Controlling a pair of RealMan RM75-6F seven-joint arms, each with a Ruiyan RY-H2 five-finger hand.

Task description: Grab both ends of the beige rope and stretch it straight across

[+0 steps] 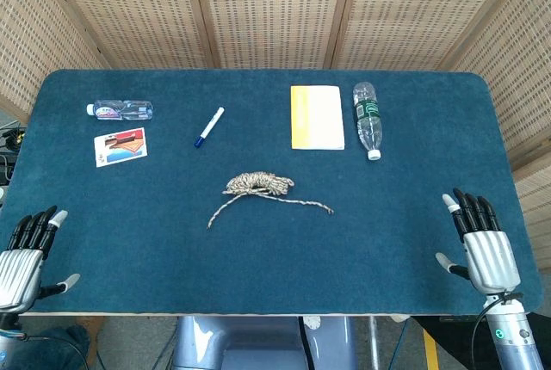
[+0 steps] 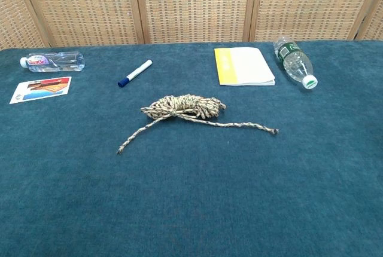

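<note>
We see the left hand [image 1: 26,254] at eight o'clock and the right hand [image 1: 482,245] at four o'clock, both spread flat, holding nothing. The beige rope [image 1: 258,186], braided and fibrous, lies bundled at the centre of the blue felt table [image 1: 258,258], two loose ends trailing.

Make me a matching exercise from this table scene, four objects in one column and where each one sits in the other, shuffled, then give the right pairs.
Column one:
1. beige rope
2. marker pen
3. yellow booklet
4. picture card

Column two:
A. just left of the green-label bottle
B. directly in front of the bottle at far left
C. bundled mid-table, two loose ends trailing out
D. lying alone between the card and the booklet

Pairs: 1-C, 2-D, 3-A, 4-B
</note>
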